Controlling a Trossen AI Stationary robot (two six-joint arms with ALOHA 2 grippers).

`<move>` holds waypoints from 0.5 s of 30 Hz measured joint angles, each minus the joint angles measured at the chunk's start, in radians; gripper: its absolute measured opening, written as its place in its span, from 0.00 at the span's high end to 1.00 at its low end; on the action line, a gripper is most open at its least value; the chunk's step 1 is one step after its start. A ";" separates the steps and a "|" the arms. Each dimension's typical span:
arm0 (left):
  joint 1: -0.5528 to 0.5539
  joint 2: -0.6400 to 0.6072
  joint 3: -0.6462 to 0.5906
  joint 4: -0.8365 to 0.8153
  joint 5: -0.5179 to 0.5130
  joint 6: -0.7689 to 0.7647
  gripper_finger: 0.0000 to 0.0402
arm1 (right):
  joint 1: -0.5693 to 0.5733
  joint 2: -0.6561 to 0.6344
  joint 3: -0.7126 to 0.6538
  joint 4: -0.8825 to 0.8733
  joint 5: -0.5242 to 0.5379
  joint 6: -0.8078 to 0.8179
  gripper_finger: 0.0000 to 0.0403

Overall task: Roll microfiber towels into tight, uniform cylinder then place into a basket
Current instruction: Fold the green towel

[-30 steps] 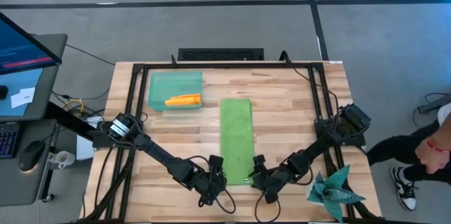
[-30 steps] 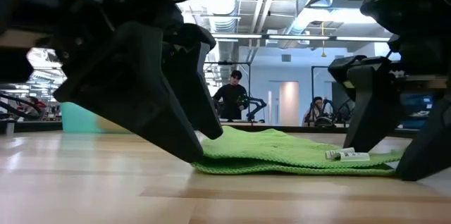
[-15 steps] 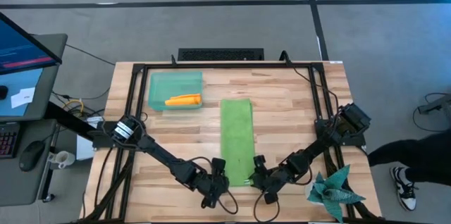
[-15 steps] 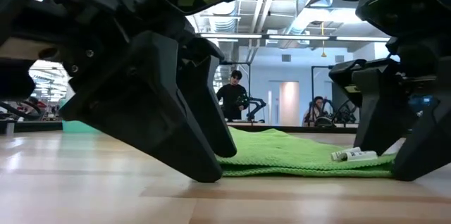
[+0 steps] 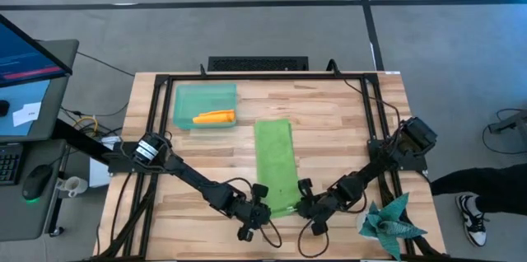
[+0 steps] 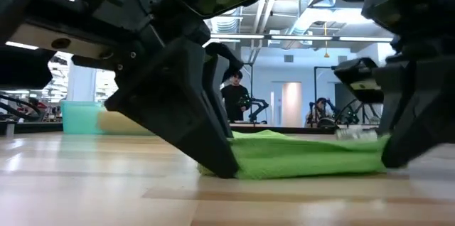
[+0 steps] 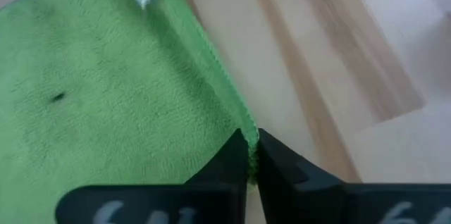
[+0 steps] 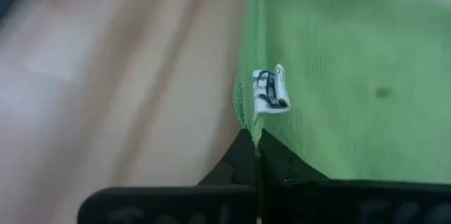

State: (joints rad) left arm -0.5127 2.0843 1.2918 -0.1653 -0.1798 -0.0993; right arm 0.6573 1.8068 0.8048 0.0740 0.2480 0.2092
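The lime green microfiber towel (image 5: pixel 276 163) lies folded into a long strip down the middle of the table. Its near end (image 6: pixel 306 156) is raised a little; the rest lies flat. My left gripper (image 5: pixel 264 203) is shut on the near left corner, and my right gripper (image 5: pixel 300 202) is shut on the near right corner. The orange towel (image 5: pixel 214 116) lies rolled up in the mint-green basket (image 5: pixel 185 97) at the far left. My left gripper pinches the towel's short near edge (image 7: pixel 242 122) at its left corner between its two fingers. It slants down from the far left. That corner is lifted slightly off the wood (image 6: pixel 238 165). My right gripper pinches the towel's short near edge (image 8: pixel 248 120) at the right corner, just below the white label (image 8: pixel 269 90), between its two fingers. It slants down from the far right. The corner (image 6: pixel 370 151) is held slightly above the table.
A dark teal spiky cloth (image 5: pixel 391 221) lies at the table's near right corner. A black frame (image 5: pixel 156 114) runs along the table's sides. Bare wood lies to the left and right of the strip. People stand in the room beyond the table (image 6: pixel 233 98).
Both grippers have closed in on the towel's near corners and shut on them. The near end has been lifted a little off the table and nudged sideways, so the strip now lies slightly slanted. The far end has stayed flat.
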 joint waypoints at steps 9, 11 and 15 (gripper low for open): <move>-0.085 -0.059 0.157 -0.205 -0.074 -0.016 0.99 | 0.086 -0.144 0.030 0.002 0.013 0.067 0.98; -0.107 -0.059 0.210 -0.271 -0.101 -0.017 0.99 | 0.108 -0.144 0.066 -0.010 0.014 0.071 0.99; -0.157 -0.061 0.314 -0.387 -0.195 -0.022 0.98 | 0.145 -0.126 0.162 -0.062 0.019 0.072 0.97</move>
State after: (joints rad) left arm -0.6700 2.0235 1.6061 -0.5523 -0.3746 -0.1209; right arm 0.8027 1.6810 0.9664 0.0124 0.2666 0.2810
